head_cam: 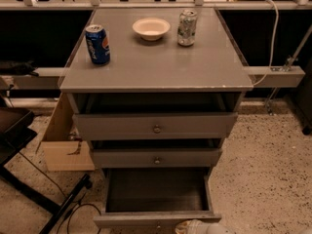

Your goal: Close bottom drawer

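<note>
The bottom drawer of the grey cabinet is pulled far out, and its plain grey inside is open to view. Its slim front panel lies at the lower edge of the camera view. My gripper shows only as a pale rounded part at the bottom edge. It is just in front of the drawer's front panel, right of its middle. The mid-sized drawer and the tall top drawer above it stand slightly out, each with a round knob.
On the cabinet top stand a blue soda can, a white bowl and a silver-green can. A cardboard box and black chair legs are on the left. A white cable hangs at the right.
</note>
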